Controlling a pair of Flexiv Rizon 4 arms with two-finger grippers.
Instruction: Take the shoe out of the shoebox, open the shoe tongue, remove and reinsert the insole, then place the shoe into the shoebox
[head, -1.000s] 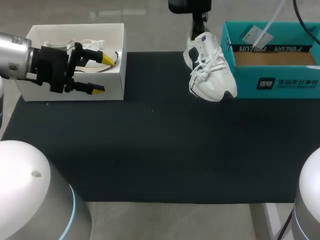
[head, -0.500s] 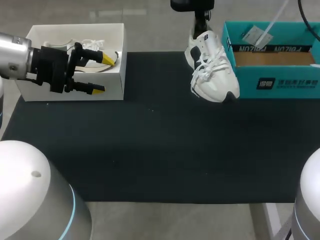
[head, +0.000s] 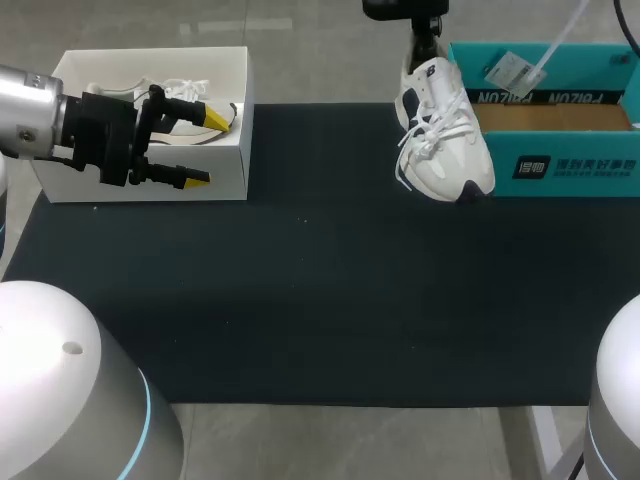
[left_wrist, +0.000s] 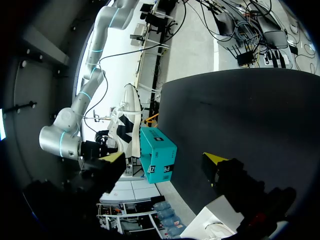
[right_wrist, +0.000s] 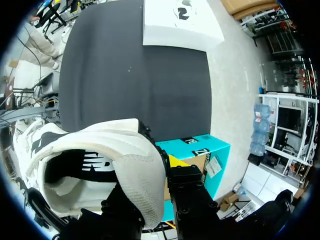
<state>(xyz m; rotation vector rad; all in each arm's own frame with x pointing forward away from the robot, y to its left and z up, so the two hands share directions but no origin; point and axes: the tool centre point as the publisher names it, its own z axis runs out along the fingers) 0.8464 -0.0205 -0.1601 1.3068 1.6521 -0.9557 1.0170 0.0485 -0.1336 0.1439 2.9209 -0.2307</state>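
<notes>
My right end effector grips the white laced sneaker; its toe may snag the teal cardboard shoebox.

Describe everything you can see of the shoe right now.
The shoe is a white sneaker of mesh and leather-like panels, with dark navy accents and loose white laces. The right gripper holds it by the heel collar, toe pointing down, at the left end of the teal shoebox. Whether the toe touches the mat is unclear.
</notes>
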